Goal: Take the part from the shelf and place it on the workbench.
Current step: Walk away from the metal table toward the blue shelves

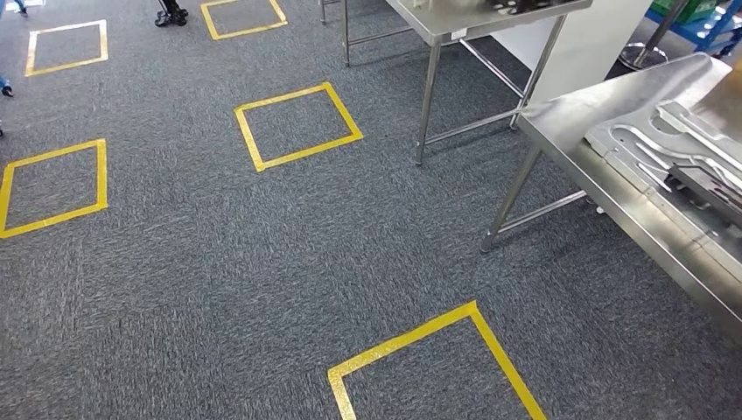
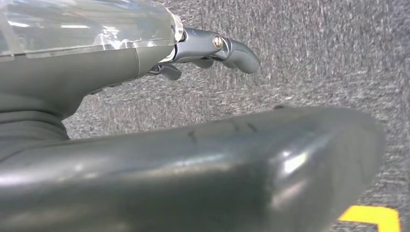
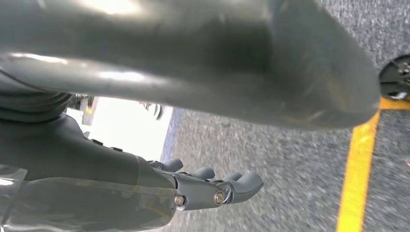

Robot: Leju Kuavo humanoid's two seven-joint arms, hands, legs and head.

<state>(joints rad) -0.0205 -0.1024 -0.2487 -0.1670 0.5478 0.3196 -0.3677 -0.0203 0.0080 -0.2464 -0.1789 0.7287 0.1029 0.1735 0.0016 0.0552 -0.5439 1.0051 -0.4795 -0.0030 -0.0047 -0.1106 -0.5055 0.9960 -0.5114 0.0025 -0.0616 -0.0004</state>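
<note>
Grey carpet (image 1: 219,262): under both my hands, yellow tape squares (image 1: 297,125) marked on it.
Left hand (image 2: 145,53): hangs over the carpet, fingers (image 2: 237,50) loosely out, nothing between them.
Right hand (image 3: 145,193): over the carpet, fingers (image 3: 241,186) a little curled and apart, holding nothing; yellow line (image 3: 358,159) just past the fingertips.
Workbench (image 1: 560,114): steel, well away from my fingers.
Part (image 1: 665,149): flat metal, lying on the workbench, neither hand touching it.
</note>
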